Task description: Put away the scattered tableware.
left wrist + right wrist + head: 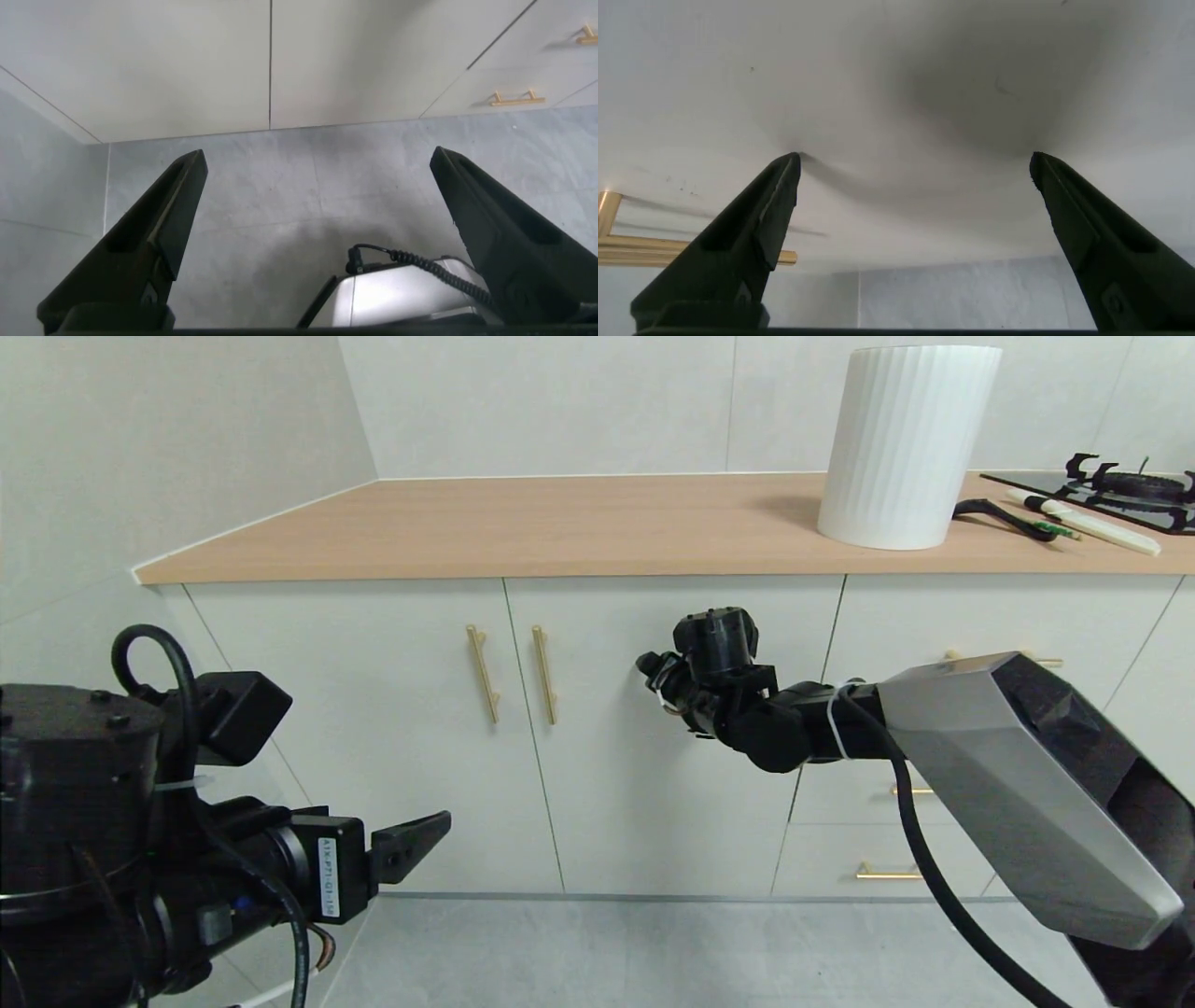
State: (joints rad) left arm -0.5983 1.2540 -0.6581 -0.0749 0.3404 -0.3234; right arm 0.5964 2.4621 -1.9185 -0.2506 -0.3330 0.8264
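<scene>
You have one long pale-wood countertop (560,527) over white cabinet doors (653,784), and on it stands one tall white ribbed cylinder (901,443). Your right gripper (652,672) sits close up against a door, jaws spread wide. Your left gripper (415,840) hangs low over the grey floor tiles (280,215), jaws equally wide. Two upright brass bar handles (483,672) flank one door seam. Two utensils lie on the counter between the cylinder and the black hob grate (1134,490): one black-handled utensil (1004,516) and one cream-white utensil (1106,529).

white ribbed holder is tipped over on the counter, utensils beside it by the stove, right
No: the head view shows the white ribbed holder standing upright on the counter. The utensils do lie beside it by the stove.
</scene>
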